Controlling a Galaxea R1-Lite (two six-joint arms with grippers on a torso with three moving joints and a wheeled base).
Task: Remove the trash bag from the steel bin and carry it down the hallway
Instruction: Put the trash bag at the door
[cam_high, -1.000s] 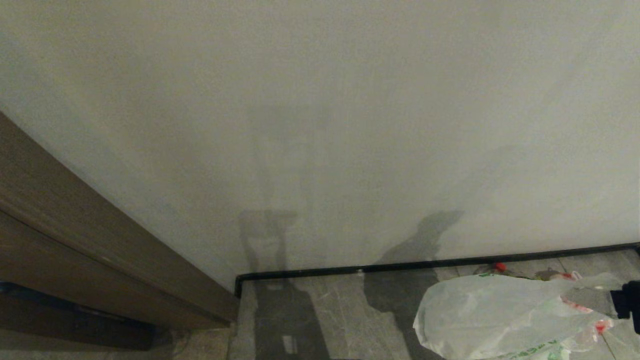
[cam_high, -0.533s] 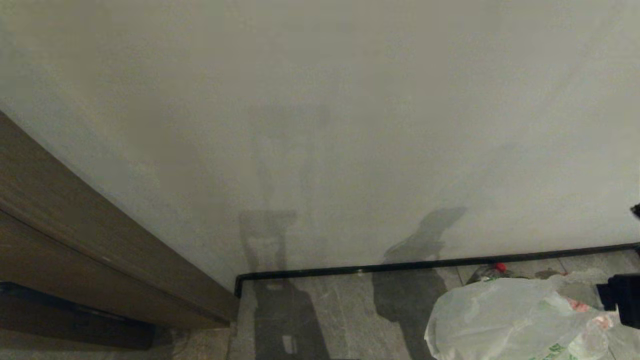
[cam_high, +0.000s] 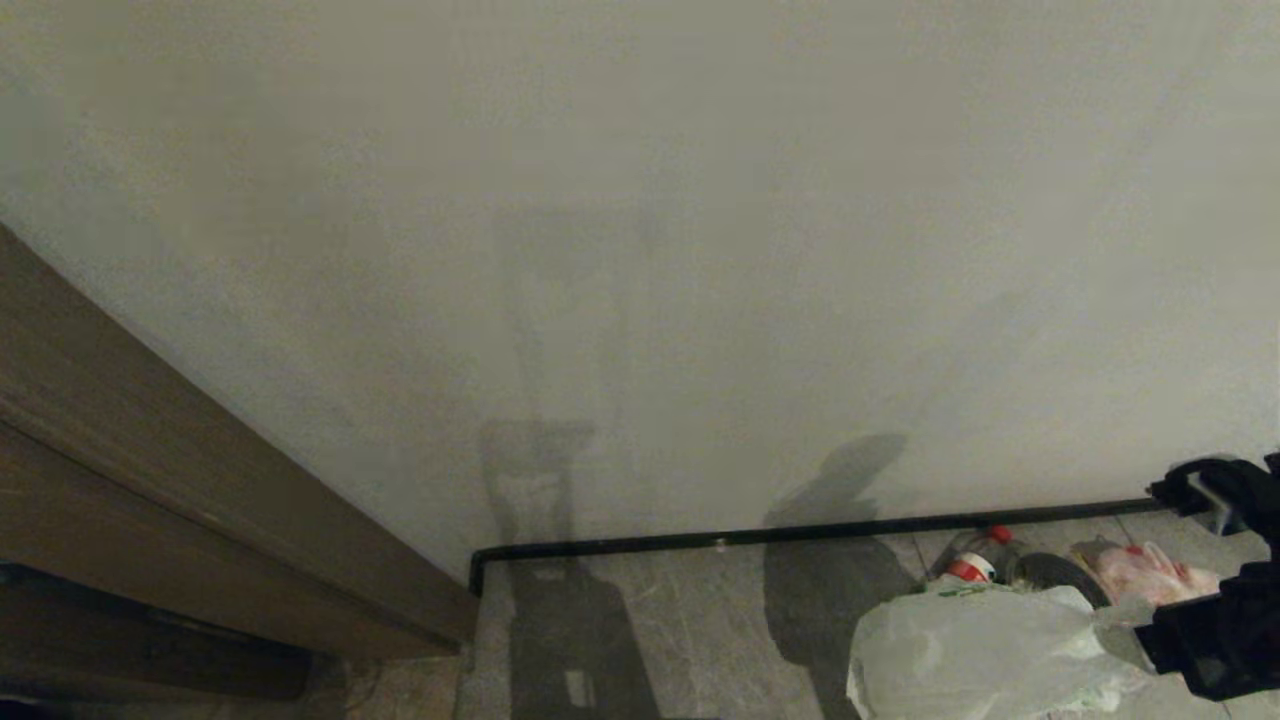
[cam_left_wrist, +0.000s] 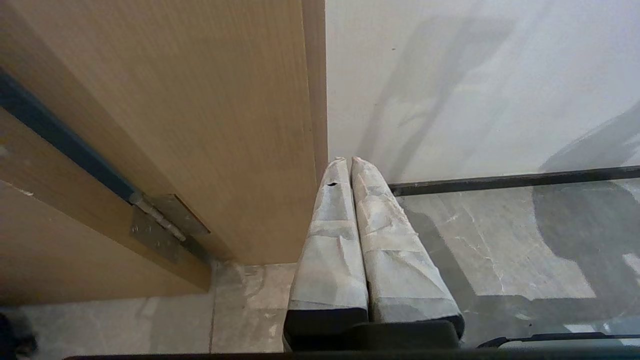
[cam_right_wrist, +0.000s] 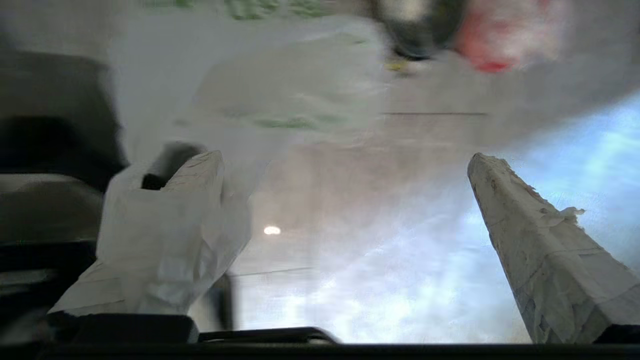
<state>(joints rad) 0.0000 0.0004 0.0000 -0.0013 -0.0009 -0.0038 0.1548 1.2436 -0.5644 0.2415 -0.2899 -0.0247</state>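
Right wrist view shows the right gripper (cam_right_wrist: 345, 200) with fingers spread wide, the trash bag (cam_right_wrist: 280, 90) slumped on the hallway floor (cam_high: 680, 630) just ahead, a fold seemingly draped over one finger (cam_right_wrist: 195, 175), while the left gripper (cam_left_wrist: 350, 170) stays pressed together.

Thin, crinkled translucent plastic trash bag (cam_high: 975, 650); glossy marble-look hallway (cam_high: 690, 640) tiles; matt off-white wall (cam_high: 640, 250); wood-grain door frame (cam_left_wrist: 210, 125); right hand (cam_right_wrist: 345, 200) fingers seemingly wrapped in pale tape.

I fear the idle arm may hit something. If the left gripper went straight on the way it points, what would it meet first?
Probably the off-white wall beside the wooden door frame; the left gripper points there, though depth is unclear.
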